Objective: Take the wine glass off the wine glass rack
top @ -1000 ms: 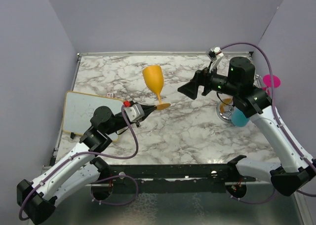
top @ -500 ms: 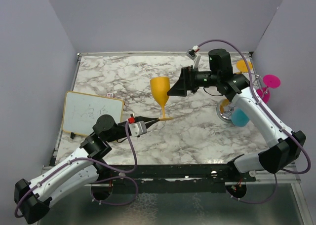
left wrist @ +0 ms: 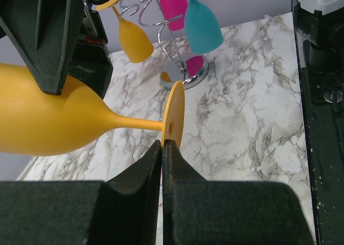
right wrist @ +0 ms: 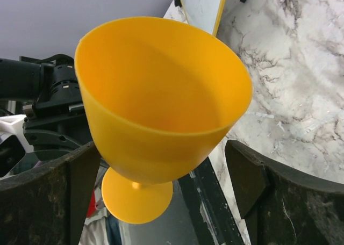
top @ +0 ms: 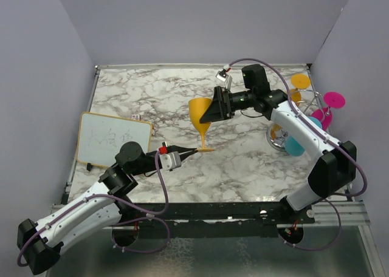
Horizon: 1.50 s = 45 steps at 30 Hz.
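Top view: the orange wine glass (top: 200, 114) stands upright over the middle of the marble table (top: 243, 167), well apart from the wine glass rack (top: 279, 141) at the right side. The left gripper (top: 192, 149) is closed on the rim of its foot. The right gripper (top: 208, 111) reaches in from the right at bowl height, its jaws spread wide to either side of the bowl. The foot is held clear of the table. A teal glass (top: 295, 145), a pink glass (top: 331, 99) and another orange glass (top: 299, 81) hang on the wine glass rack. A whiteboard (top: 112, 140) lies at the left.

Left wrist view: the left gripper (left wrist: 163, 146) has its two fingers pressed together, pinching the edge of the round foot. The wine glass (left wrist: 59, 119) extends left from it, stem level in this view. The black fingers (left wrist: 54, 41) of the right gripper sit against the bowl's upper side. Beyond, the wine glass rack (left wrist: 188, 76) stands on its disc base, carrying the teal glass (left wrist: 203, 24), the pink glass (left wrist: 173, 3) and the orange glass (left wrist: 134, 41).

Right wrist view: the wine glass (right wrist: 161, 89) fills the frame, mouth towards the camera. The right gripper (right wrist: 161, 153) is spread apart; the left finger lies close to the bowl, and a gap shows beside the right one. The whiteboard (right wrist: 201, 6) shows behind
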Each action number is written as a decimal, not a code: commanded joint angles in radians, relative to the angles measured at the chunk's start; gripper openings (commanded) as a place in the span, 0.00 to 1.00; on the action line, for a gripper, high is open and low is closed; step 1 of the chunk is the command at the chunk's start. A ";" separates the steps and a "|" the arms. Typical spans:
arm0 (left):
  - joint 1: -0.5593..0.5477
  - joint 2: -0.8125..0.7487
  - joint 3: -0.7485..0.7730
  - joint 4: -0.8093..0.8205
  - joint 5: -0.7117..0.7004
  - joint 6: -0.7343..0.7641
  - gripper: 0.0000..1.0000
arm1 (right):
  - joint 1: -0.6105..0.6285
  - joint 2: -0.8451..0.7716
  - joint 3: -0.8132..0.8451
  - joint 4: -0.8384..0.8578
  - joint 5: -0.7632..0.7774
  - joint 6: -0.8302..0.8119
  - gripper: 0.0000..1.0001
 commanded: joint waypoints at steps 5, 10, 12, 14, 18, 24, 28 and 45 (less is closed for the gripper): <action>-0.008 0.001 -0.005 0.017 0.054 0.006 0.00 | 0.023 0.025 -0.027 0.133 -0.143 0.074 1.00; -0.010 0.006 -0.005 0.016 0.061 0.005 0.00 | 0.026 0.031 -0.034 0.161 -0.154 0.094 0.93; -0.011 0.009 -0.003 0.015 0.065 0.005 0.00 | 0.029 0.035 -0.040 0.176 -0.160 0.106 0.90; -0.011 0.009 -0.004 0.015 0.065 0.004 0.00 | 0.030 0.044 -0.042 0.175 -0.158 0.106 0.90; -0.013 0.007 -0.004 0.014 0.065 0.005 0.00 | 0.030 0.051 -0.041 0.170 -0.129 0.104 0.94; -0.014 0.004 -0.005 0.012 0.065 0.004 0.00 | 0.030 0.064 -0.032 0.175 -0.120 0.113 0.94; -0.014 0.001 -0.005 0.009 0.061 0.007 0.00 | 0.030 0.062 -0.030 0.175 -0.118 0.119 0.88; -0.014 -0.018 0.001 0.009 -0.027 0.004 0.30 | 0.030 0.002 -0.058 0.183 -0.069 0.098 0.80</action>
